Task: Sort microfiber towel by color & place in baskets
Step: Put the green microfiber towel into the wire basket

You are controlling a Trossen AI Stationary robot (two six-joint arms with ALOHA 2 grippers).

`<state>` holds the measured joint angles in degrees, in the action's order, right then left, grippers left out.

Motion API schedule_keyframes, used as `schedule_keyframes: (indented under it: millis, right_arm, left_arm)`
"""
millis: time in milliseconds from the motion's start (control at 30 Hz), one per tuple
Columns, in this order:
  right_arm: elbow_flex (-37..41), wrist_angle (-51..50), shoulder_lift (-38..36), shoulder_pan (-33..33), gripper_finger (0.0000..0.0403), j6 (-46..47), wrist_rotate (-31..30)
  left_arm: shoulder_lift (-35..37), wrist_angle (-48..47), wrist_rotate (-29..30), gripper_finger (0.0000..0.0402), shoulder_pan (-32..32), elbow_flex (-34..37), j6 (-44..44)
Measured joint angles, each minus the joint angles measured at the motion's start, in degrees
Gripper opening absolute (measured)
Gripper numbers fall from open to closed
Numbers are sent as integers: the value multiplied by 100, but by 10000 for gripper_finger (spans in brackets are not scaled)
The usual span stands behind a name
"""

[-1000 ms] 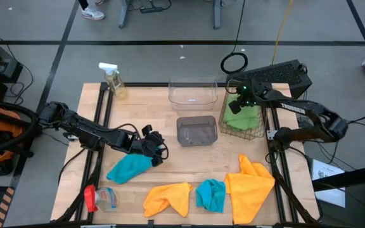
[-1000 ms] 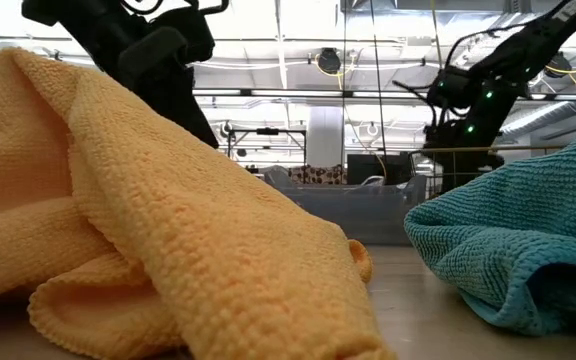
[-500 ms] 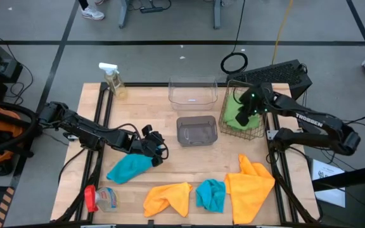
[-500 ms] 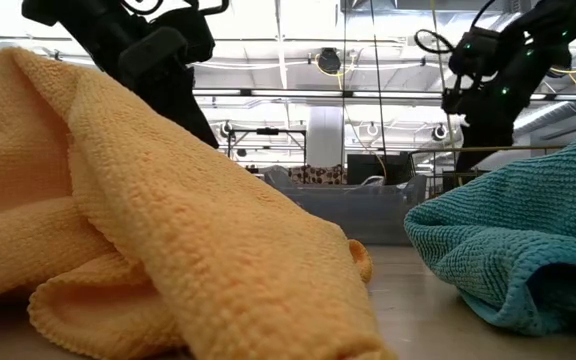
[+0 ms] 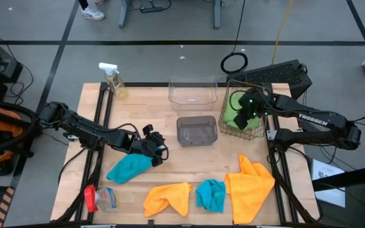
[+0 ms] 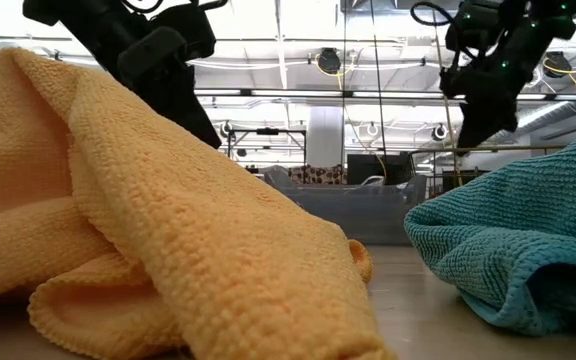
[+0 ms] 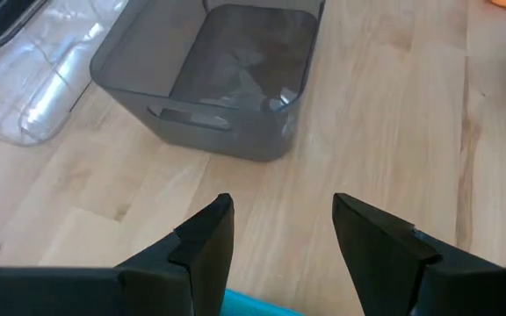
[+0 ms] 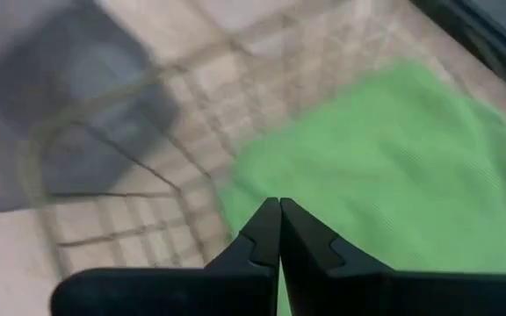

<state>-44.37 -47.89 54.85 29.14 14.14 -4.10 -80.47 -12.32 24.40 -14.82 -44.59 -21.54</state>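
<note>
1. Left gripper (image 5: pixel 156 152), jaws half apart and empty, sits over a turquoise towel (image 5: pixel 127 168) at seven o'clock; closing too high could miss it.
2. Right gripper (image 5: pixel 244 114), shut and empty, hangs above the wire-mesh basket (image 5: pixel 256 131) holding a green towel (image 5: pixel 232 118) at two o'clock; it may snag.

- The bench (image 5: pixel 170 149) is pale wood with visible grain and a smooth, matt face.
- The orange towel (image 6: pixel 148 230) is thick looped cloth, nubbly and matt.
- The turquoise towel (image 6: pixel 528 240) is the same rough woven pile.
- The green towel (image 8: pixel 385 167) looks soft and matt.
- The grey tub (image 7: pixel 209 79) is smoky, translucent, glossy plastic.
- The clear tub (image 5: pixel 192 90) is see-through plastic.
- The mesh basket (image 5: pixel 253 132) is thin dark wire.
- The left claw (image 7: pixel 279 241) has matt black fingers.
</note>
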Motion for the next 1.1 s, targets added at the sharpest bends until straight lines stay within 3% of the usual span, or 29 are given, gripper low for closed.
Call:
schedule_keyframes:
  millis: [200,567,1100]
  right_arm:
    - [-422,-1404,302,-33,0,577,-174]
    - [-422,-2852,404,-386,0,1295,-511]
    - [-425,-3431,404,-386,0,1529,-1122]
  left_arm:
    - [0,146,0,201,1,-1,211]
    - [0,153,0,201,-10,-3,245]
    - [0,289,-2,201,-5,-3,289]
